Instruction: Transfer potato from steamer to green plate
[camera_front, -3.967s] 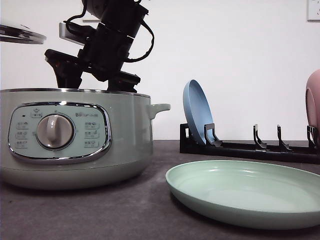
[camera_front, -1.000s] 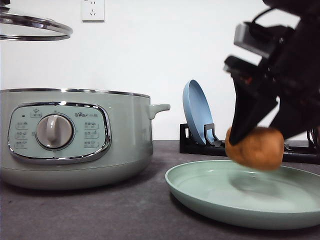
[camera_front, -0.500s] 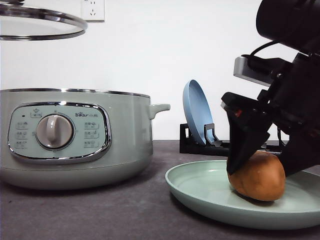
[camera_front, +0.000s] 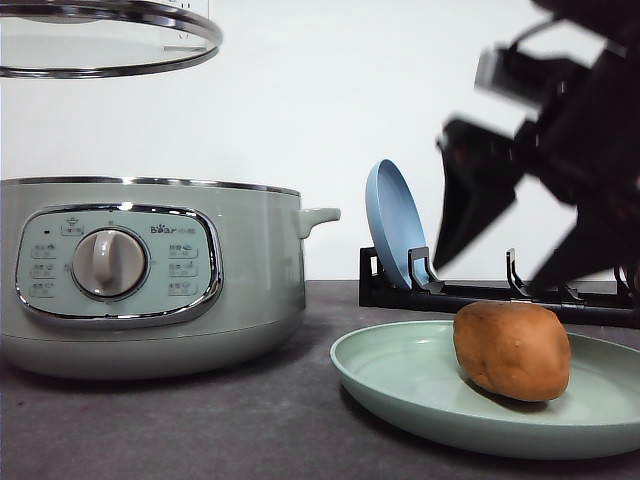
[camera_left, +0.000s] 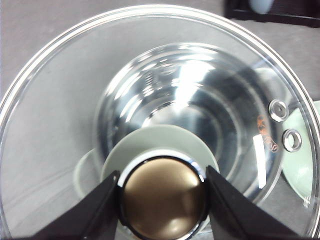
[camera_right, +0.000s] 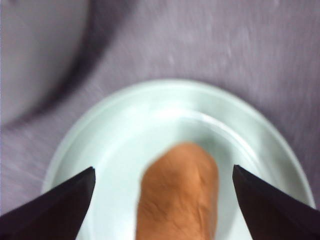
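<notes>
Potato (camera_front: 512, 351) lies on its side in the green plate (camera_front: 400, 372), right of the steamer (camera_front: 250, 270) on the dark table (camera_front: 200, 430). Above it hangs the right gripper (camera_front: 520, 235), jaws spread wide and holding nothing (blurred in the front view). The left gripper (camera_left: 162, 200) is clamped on the knob (camera_left: 162, 197) of the glass lid (camera_left: 60, 100), held above the steamer's open pot.

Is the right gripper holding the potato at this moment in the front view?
No. The potato lies on the green plate, and the right gripper is above it with its jaws spread apart and clear of it.
</notes>
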